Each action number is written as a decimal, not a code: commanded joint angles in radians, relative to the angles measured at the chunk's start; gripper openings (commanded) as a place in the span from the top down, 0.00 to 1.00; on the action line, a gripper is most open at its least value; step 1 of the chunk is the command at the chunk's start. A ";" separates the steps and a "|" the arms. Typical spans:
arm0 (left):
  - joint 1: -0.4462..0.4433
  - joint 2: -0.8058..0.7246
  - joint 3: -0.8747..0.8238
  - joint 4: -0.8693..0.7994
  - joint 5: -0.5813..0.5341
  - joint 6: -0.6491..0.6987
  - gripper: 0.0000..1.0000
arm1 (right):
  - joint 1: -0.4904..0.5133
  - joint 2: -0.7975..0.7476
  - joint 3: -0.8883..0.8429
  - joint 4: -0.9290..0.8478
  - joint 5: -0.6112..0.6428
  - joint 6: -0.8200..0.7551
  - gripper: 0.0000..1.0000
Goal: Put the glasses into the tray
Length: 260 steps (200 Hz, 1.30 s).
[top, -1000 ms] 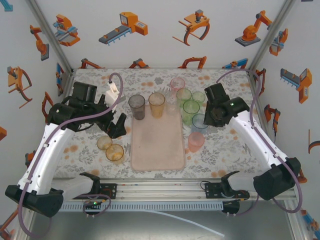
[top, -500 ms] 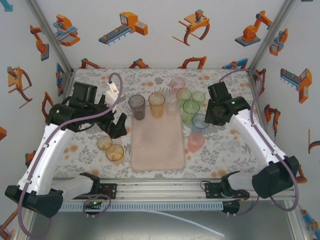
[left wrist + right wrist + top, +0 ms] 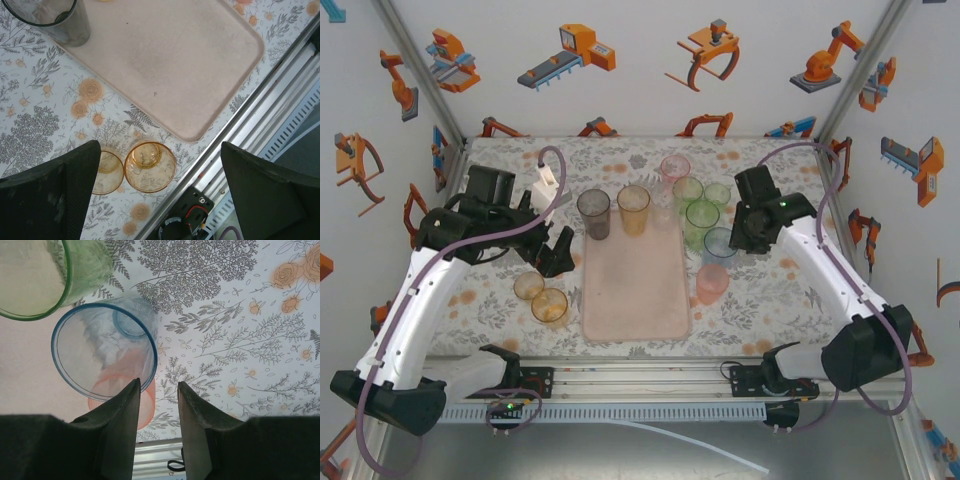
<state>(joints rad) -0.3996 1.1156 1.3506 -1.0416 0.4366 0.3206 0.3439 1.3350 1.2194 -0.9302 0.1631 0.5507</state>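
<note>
The right gripper (image 3: 159,386) had its fingers (image 3: 120,430) a little way apart and held nothing. It hung just over one side of the pale blue glass (image 3: 102,350), with the rim lying under the gap. That looked like a plan to pinch the thin wall, one finger inside and one outside, because the glass was too wide for that small gap. A green glass (image 3: 35,275) stood just beside the blue one and a pink glass (image 3: 711,283) stood near it, so there was little room to grab from the sides.

The left gripper (image 3: 160,147) was spread wide and was empty too. It hung above two amber glasses (image 3: 150,167) that stood close together on the flowery table cover (image 3: 40,115), just beside the pink tray (image 3: 165,65). Such a wide spread could fit round a whole glass.

A smoky grey glass (image 3: 593,213) and an orange glass (image 3: 633,208) stood at the far end of the tray. Most of the tray was bare, so most glasses were not yet in.
</note>
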 commanded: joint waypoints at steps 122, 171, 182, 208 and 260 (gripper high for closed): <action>-0.005 -0.007 -0.028 0.019 0.054 -0.035 0.03 | -0.054 0.095 -0.024 0.084 -0.020 -0.021 0.72; -0.005 -0.004 -0.034 0.025 0.063 -0.043 0.03 | -0.059 0.090 -0.038 0.106 -0.013 -0.023 0.80; -0.005 -0.005 -0.033 0.025 0.064 -0.042 0.03 | -0.060 0.092 -0.037 0.108 -0.014 -0.027 0.81; -0.005 -0.002 -0.034 0.027 0.064 -0.044 0.03 | -0.063 0.094 -0.038 0.110 -0.012 -0.036 0.86; -0.005 0.004 -0.026 0.026 0.063 -0.045 0.03 | -0.065 0.093 -0.040 0.112 -0.007 -0.045 0.95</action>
<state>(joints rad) -0.3996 1.1103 1.3205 -1.0245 0.4721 0.2909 0.2882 1.4269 1.1919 -0.8242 0.1455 0.5213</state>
